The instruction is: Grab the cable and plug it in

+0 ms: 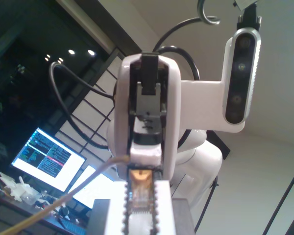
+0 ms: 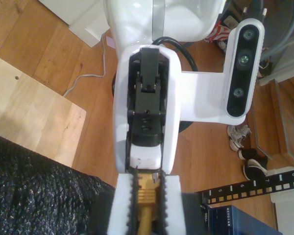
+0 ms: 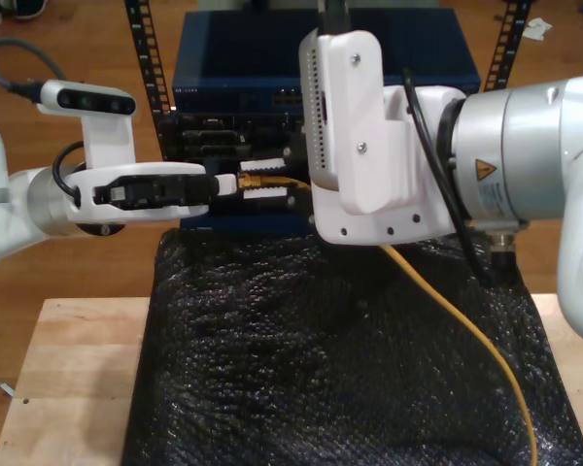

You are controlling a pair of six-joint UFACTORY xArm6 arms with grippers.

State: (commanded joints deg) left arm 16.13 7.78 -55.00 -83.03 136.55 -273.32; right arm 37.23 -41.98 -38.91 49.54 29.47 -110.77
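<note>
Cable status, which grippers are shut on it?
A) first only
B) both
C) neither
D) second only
B: my first gripper is closed on the clear plug of the cable, and my second gripper clamps its yellow boot, as each wrist view shows.

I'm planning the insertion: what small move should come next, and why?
Probably ease my second pincer toward the blue switch and its ports: it is shut on the yellow boot of the cable just in front of it, not yet in a port. My first pincer is shut on the cable too.
</note>
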